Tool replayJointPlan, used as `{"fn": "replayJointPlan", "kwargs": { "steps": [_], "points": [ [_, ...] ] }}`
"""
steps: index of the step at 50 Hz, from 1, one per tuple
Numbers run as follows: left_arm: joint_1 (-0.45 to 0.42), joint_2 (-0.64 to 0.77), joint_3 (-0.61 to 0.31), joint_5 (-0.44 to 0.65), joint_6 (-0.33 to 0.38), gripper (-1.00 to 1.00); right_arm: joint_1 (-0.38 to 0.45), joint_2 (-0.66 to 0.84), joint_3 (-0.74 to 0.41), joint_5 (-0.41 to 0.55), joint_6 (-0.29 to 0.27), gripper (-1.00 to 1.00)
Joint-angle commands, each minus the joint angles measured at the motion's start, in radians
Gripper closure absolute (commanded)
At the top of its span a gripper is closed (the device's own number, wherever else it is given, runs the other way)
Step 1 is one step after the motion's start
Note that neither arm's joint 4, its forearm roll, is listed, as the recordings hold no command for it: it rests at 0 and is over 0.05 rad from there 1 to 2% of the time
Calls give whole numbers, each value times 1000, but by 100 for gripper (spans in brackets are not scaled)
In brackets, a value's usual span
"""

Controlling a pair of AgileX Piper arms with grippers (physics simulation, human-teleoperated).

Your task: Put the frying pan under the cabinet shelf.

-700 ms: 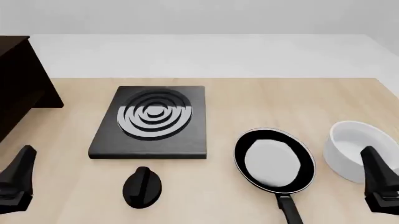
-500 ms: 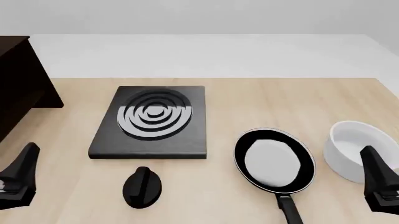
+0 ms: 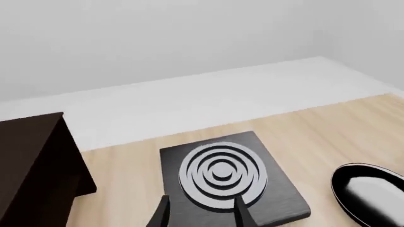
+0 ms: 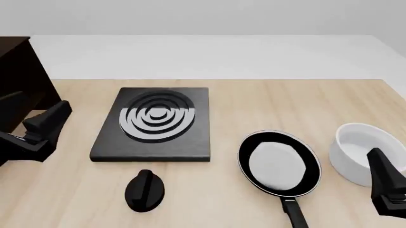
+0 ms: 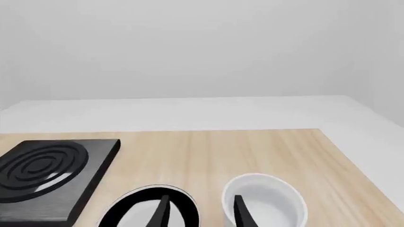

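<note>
The frying pan (image 4: 278,164) lies on the table right of centre, pale grey inside up, its black handle (image 4: 294,214) pointing toward the near edge. Its rim also shows in the left wrist view (image 3: 369,191) and the right wrist view (image 5: 142,208). The dark cabinet shelf (image 4: 18,80) stands at the far left, also seen as a dark panel (image 3: 31,165). My left gripper (image 4: 56,114) hovers open between the cabinet and the stove plate, fingers (image 3: 243,213) apart and holding nothing. My right gripper (image 4: 379,164) is open near the bowl, to the right of the pan, fingers (image 5: 162,212) parted.
A black square stove plate (image 4: 155,124) with grey rings sits at centre left. In front of it lies a small black knob (image 4: 144,190). A white bowl (image 4: 362,151) stands right of the pan, close to the right gripper.
My left gripper has risen from the near-left corner and moved forward, now beside the cabinet and the stove plate. The right gripper, pan and bowl have stayed put.
</note>
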Motion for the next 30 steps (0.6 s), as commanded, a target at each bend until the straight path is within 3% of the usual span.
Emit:
{"fn": "replayJointPlan", "kwargs": {
  "steps": [1, 6, 11, 15, 16, 17, 18, 24, 25, 27, 30],
  "points": [
    [-97, 287, -243, 51, 6, -100, 0, 2, -2, 1, 0, -100],
    [-191, 388, -361, 125, -32, -100, 0, 1, -5, 4, 0, -100],
    [-213, 469, -460, 159, 47, -100, 0, 4, -2, -2, 0, -100],
    [-221, 530, -510, 191, 10, -100, 0, 5, -1, -3, 2, -100],
    [-244, 548, -538, 201, 60, -100, 0, 5, -2, -3, 3, -100],
    [-244, 548, -539, 201, 60, -100, 0, 5, -2, -3, 3, -100],
    [-266, 601, -584, 243, -5, -100, 0, 5, -1, -3, 0, -100],
    [-310, 673, -655, 299, -32, -100, 0, 4, -2, -1, 2, -100],
    [-300, 733, -706, 349, -92, -100, 0, 3, -3, 0, 0, -100],
    [-310, 726, -728, 344, -52, -100, 0, 1, -5, 4, 2, -100],
    [-323, 765, -763, 371, -61, -100, 0, 2, -4, 3, 2, -100]
  ]
}}
